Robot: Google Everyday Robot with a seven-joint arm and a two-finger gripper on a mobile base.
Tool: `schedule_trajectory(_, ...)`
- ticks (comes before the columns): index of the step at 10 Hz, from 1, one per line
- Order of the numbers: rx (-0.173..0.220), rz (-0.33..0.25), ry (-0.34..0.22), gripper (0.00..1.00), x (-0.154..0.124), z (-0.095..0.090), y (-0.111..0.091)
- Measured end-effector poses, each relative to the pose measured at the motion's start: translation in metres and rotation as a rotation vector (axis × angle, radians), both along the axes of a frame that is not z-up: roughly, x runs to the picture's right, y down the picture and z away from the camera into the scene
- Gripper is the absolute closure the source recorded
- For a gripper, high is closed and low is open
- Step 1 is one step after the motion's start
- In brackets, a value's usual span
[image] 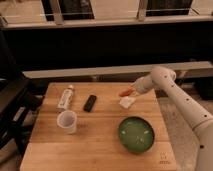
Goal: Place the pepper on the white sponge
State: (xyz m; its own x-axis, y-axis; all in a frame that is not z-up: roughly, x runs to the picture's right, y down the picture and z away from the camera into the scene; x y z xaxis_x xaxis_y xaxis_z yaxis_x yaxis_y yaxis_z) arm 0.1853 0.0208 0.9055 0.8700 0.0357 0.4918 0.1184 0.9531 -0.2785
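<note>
The small orange-red pepper (125,92) sticks out to the left of my gripper (132,91), which is shut on it. The pepper hangs just above the far edge of the white sponge (127,102), a small flat pad lying on the wooden table (95,145) at its back right. My white arm reaches in from the right side of the view. I cannot tell whether the pepper touches the sponge.
A green bowl (136,134) stands in front of the sponge. A white cup (67,121) stands at the left middle, a white tube-like bottle (65,96) lies behind it, and a small black object (90,103) lies between bottle and sponge.
</note>
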Motion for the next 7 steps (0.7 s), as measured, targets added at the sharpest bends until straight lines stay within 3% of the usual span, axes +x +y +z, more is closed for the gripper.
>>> schedule_trajectory(4, -0.053, -0.062, -0.017, 0.95, -0.011, 0.010, 0.016)
schedule_trajectory(7, -0.085, -0.065, -0.021, 0.64, -0.013, 0.019, 0.024)
